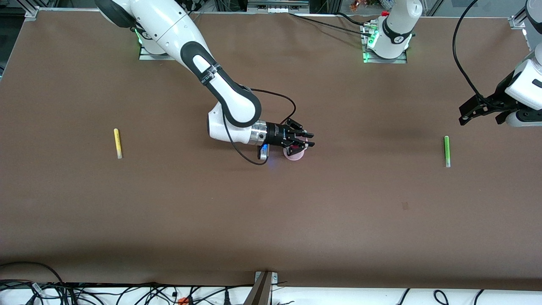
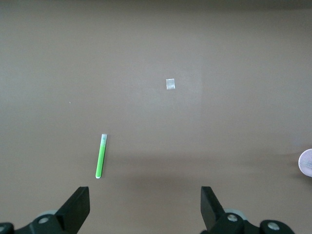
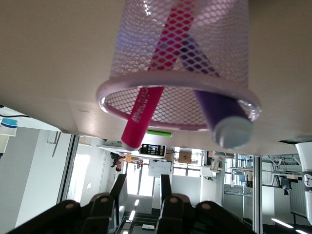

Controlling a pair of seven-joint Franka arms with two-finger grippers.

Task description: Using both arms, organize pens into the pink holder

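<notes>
The pink holder point(image 1: 295, 154) stands near the middle of the brown worktop point(image 1: 271, 212), and the right wrist view shows it to be a pink mesh cup point(image 3: 180, 63) with a round rim. Inside it lean the magenta-pink pen point(image 3: 148, 105) and the dark purple pen point(image 3: 217, 109), each poking past the rim, the purple one ending in a pale cap. The right gripper point(image 1: 305, 141) is just over the holder's rim, the right arm reaching in from its base; its fingers point(image 3: 105, 207) stand slightly apart with nothing between them, close to the pens but not gripping either.

The yellow pen point(image 1: 117, 143) lies flat toward the right arm's end of the worktop, well apart from the holder. The green pen point(image 1: 446, 151) lies flat toward the left arm's end, also well apart from the holder. The left gripper point(image 1: 480, 113) hangs in the air near the green pen point(image 2: 101, 156), its fingers point(image 2: 75, 208) spread wide and empty; the left arm waits
</notes>
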